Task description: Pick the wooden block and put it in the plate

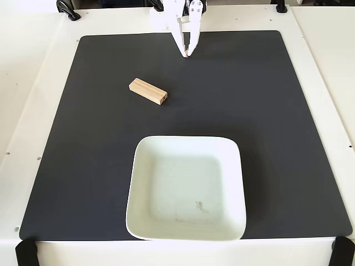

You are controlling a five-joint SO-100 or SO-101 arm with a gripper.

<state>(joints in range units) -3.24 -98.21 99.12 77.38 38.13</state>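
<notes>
At the top centre of the fixed view we see the white gripper [188,54] pointing down toward the frame's middle, its two fingers drawn together to a tip with nothing between them. It hangs over the upper edge of the black mat [266,138]. Below and to the left, well apart from the gripper, we find the wooden block [148,91] lying flat on the mat at a slant. Lower in the frame, near the bottom centre, the plate [138,183] sits on the mat, nothing in it, apart from the block. The mat lies on a white table [33,83].
</notes>
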